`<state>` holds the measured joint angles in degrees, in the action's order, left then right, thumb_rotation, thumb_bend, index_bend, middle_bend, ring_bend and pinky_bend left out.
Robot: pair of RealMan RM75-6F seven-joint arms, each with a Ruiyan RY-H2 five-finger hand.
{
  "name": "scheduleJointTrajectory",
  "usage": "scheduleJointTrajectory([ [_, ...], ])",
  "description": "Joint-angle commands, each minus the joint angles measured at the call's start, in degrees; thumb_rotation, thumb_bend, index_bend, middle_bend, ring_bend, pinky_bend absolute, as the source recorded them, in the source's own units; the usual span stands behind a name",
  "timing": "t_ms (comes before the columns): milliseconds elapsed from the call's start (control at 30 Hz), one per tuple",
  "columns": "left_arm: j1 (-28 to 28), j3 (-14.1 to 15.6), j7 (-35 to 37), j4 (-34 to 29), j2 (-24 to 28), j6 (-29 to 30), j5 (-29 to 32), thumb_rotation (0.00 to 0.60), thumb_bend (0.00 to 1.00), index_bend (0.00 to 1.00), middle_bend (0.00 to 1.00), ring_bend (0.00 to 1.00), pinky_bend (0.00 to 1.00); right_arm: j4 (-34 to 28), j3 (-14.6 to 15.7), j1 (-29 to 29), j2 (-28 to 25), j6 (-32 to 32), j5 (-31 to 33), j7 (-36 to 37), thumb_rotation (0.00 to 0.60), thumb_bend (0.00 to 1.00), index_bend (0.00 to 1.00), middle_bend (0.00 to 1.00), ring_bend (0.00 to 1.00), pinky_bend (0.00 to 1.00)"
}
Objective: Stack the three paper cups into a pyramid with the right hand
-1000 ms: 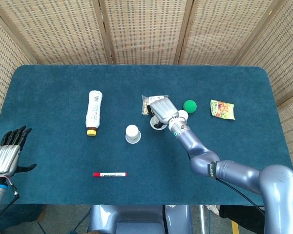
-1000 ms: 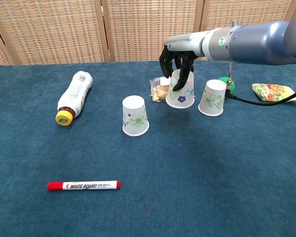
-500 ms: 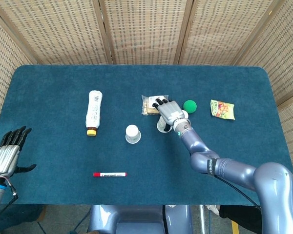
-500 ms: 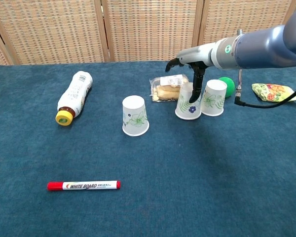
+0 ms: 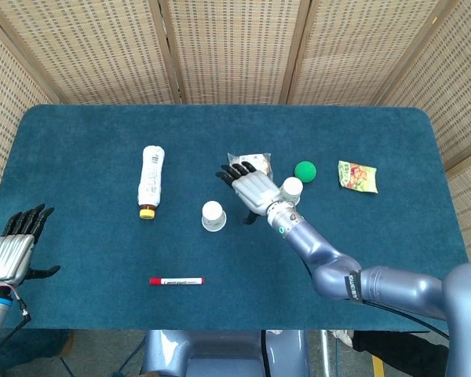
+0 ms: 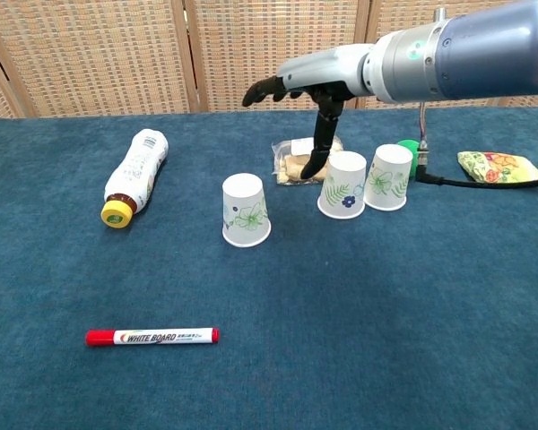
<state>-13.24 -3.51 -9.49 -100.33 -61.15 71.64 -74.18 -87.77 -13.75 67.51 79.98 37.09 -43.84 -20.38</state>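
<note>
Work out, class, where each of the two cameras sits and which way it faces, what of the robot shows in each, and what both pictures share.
Head view: sits high above the near table edge and looks steeply down on the blue table; it shows the right hand with its arm, and the left hand at the lower left.
Chest view: sits low at the near edge and looks slantingly down across the table toward the wicker screens; only the right hand and forearm show.
Shared: the three paper cups, bottle, red marker and right hand.
</note>
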Motion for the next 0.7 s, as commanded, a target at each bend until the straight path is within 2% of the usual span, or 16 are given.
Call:
scheduleJointTrajectory([
  [33, 0.04, -0.01, 0.25, -0.06, 0.11, 0.1, -0.04, 0.6, 0.0, 0.0, 0.0, 0.0, 0.0, 1.15, -0.03, 1.0, 1.85, -0.92, -2.68, 1.11, 0.6, 0.0, 0.11, 0.07, 0.0, 0.03],
  [167, 0.13, -0.09, 1.14, -0.38, 0.54, 0.39, -0.35, 0.6, 0.0, 0.0, 0.0, 0.0, 0.0, 6.01, 0.63, 2.91, 7.2, -2.17, -2.07, 1.72, 0.6, 0.0, 0.15, 0.1, 0.02, 0.11],
  [400, -0.08, -0.12, 2.72, -0.13, 1.15, -0.38, -0.14, 0.6, 0.0, 0.0, 0.0, 0.0, 0.0, 13.91, 1.47, 5.96, 14.92, -2.25, 1.22, 0.59, 0.6, 0.0, 0.18, 0.15, 0.07, 0.15],
  [600, -0.29, -0.01, 4.37, -0.36, 1.9, -1.08, -0.52, 0.6, 0.0, 0.0, 0.0, 0.0, 0.0, 18.06, 2.34, 7.28, 18.29, -1.44, 3.4, -1.13, 0.6, 0.0, 0.2, 0.16, 0.08, 0.15],
  [700, -0.37, -0.05, 5.0, -0.16, 2.08, -1.35, -0.36, 0.6, 0.0, 0.0, 0.0, 0.0, 0.0, 19.83, 2.22, 7.12, 19.76, -0.23, 3.66, -1.11, 0.6, 0.02, 0.24, 0.2, 0.15, 0.19],
])
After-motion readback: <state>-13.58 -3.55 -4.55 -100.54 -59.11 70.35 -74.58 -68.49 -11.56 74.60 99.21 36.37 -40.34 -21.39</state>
